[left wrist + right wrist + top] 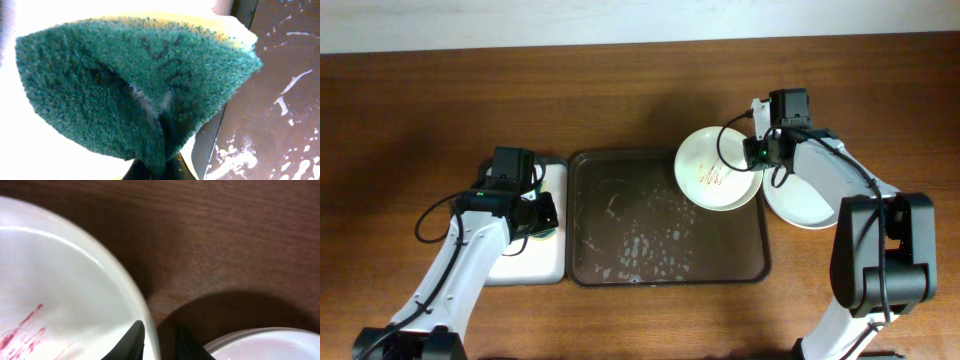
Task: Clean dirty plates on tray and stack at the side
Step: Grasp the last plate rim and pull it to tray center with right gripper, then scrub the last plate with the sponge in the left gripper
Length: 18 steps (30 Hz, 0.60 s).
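Seen from its own wrist, the right gripper (159,336) has its two dark fingers closed to a narrow gap on the rim of the streaked plate (60,290), one finger over the inner face and one behind. Red-brown sauce streaks (22,330) lie on the plate's floor, away from the pinch. Just past the fingers, low on the bare wood, sits the white plate (270,345) already set at the side. Whether it is one plate or two I cannot tell.

Across the table, the left gripper (160,171) is clamped on a green scouring sponge (130,85), folding it at the middle. It hangs over the small white tray (520,265), just beside the dark brown tray (280,75), whose floor is flecked with suds.

From above, the streaked plate overlaps the brown tray's far right corner and reaches from the right gripper toward the tray's middle. The streaks are on the sponge's side of the grip. The sponge is well apart from them, the whole tray between. Moving the streaked plate seems to be the step in hand — to scrub it, the left arm would need to carry the sponge rightward across the tray.
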### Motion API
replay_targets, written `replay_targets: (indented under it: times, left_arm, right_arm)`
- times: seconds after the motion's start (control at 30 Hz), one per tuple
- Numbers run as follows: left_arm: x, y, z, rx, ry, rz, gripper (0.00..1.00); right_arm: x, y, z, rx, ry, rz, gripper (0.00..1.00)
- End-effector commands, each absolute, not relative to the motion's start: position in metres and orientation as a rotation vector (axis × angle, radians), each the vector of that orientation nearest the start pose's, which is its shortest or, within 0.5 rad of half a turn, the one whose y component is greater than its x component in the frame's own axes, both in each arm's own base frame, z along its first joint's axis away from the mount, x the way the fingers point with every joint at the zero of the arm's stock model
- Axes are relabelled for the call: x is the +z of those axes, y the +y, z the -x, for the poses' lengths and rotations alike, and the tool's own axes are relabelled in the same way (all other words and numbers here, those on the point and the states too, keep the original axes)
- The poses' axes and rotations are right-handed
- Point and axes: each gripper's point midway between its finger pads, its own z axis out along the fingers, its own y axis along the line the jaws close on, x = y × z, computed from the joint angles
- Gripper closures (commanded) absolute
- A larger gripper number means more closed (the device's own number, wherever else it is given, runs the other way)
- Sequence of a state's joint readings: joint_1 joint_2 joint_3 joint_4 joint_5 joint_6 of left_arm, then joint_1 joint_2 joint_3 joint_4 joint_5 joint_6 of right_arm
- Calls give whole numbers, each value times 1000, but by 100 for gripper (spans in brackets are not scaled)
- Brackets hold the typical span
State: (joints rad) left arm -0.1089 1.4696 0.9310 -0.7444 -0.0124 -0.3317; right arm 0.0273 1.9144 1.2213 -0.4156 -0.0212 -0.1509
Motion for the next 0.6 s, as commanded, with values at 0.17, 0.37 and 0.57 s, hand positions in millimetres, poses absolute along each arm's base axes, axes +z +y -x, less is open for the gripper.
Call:
replay_targets:
  times: [0.17, 0.37, 0.57]
  left_arm:
    - [69, -27, -304, -57, 2828, 304, 100]
    - [69, -27, -304, -57, 2826, 304, 100]
    - [71, -33, -310, -103, 2804, 294, 100]
  right_arm:
    - [23, 28, -429, 108, 2741, 255, 96]
    - [55, 61, -403, 394, 2775, 112, 96]
    - [46, 137, -349, 611, 2923, 253, 96]
